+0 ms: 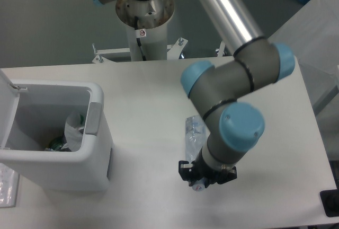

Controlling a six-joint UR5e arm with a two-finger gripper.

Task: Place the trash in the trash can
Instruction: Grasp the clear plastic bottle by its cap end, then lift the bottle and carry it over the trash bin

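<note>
One crushed bottle [194, 133], bluish label unreadable, under the gripper [200, 182], finger state hidden

We think this is a robot lab. A big robot arm [233, 22] with silver tubes and blue caps stands on a metal post [144, 25] bolted behind a plain white table [143, 91]. The wall [47, 22] behind is bare grey. A white bin [58, 133] sits on the table.
</note>
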